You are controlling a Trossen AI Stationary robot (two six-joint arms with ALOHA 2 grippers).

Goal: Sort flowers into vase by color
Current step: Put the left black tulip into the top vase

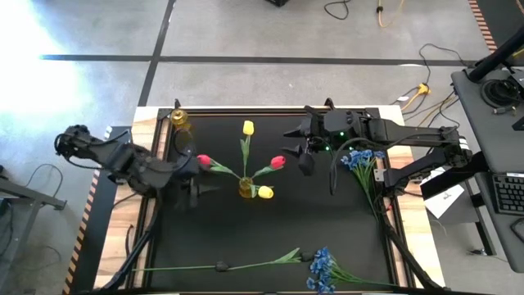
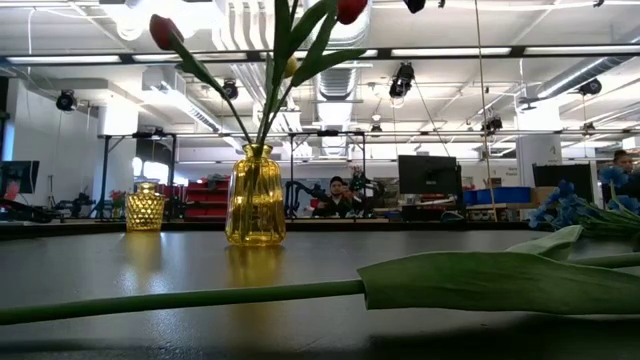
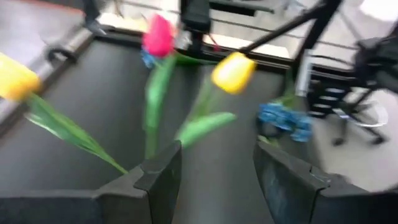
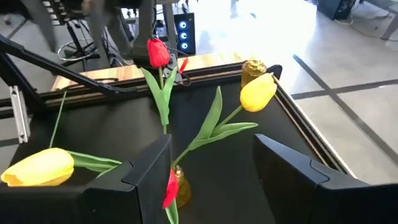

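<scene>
We count four red and yellow tulips (image 1: 248,129) in amber glass vase (image 1: 246,188) | blue blossom bunches (image 1: 322,267) unsorted | left gripper (image 3: 214,180) and right gripper (image 4: 211,171) wide, empty.

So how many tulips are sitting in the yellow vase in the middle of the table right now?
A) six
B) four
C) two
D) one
B: seen from above, the yellow vase holds four tulips fanning out, two yellow tulips and two red tulips.
</scene>
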